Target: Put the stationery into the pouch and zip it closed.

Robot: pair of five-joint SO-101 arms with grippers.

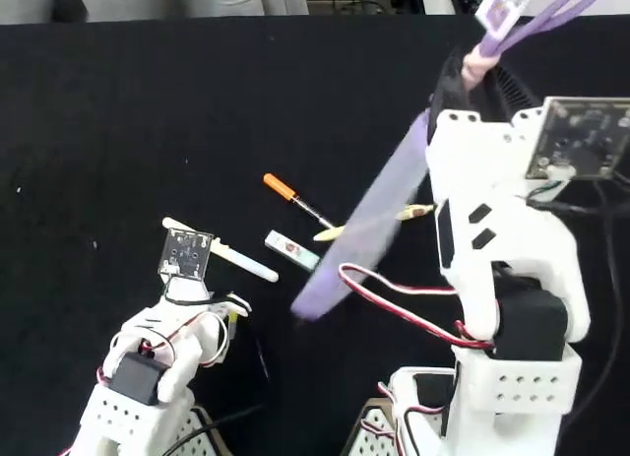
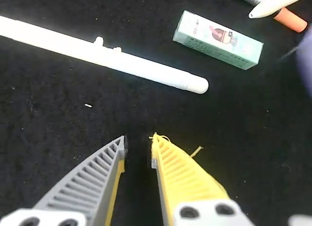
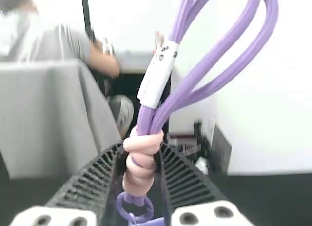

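**High view.** The left end effector (image 1: 234, 306) sits low over the black bench (image 1: 118, 131), close to the front edge. Just ahead of it lies a long white plastic pen (image 1: 246, 264). Past that are a mint-green boxed eraser (image 1: 292, 250) and then an orange-capped pen (image 1: 281, 188). Wide bare bench runs from these things out to the back edge and to the outer side of the left arm. The right end effector (image 1: 471, 70) is raised high near the back edge. A flat purple pouch (image 1: 369, 229) hangs slanting below it, with its lower end just beside the eraser. A cream-coloured pen (image 1: 415, 213) shows on both sides of the pouch, partly covered by it.

**Left wrist view.** The left end effector (image 2: 138, 138) has its jaws narrowly parted with nothing between them. Bare bench separates the tips from the white pen (image 2: 102, 57), which lies crosswise ahead. The eraser (image 2: 218, 39) lies farther off on the yellow finger's side. The cream pen's tip (image 2: 278, 4) lies beside the orange-capped pen (image 2: 291, 20), beyond the eraser.

**Right wrist view.** The right end effector (image 3: 141, 150) is clamped on a pink coiled cord (image 3: 141, 162) wound around the pouch's purple looped strap (image 3: 209, 65). A white tag (image 3: 158, 74) wraps the strap just beyond the tips.
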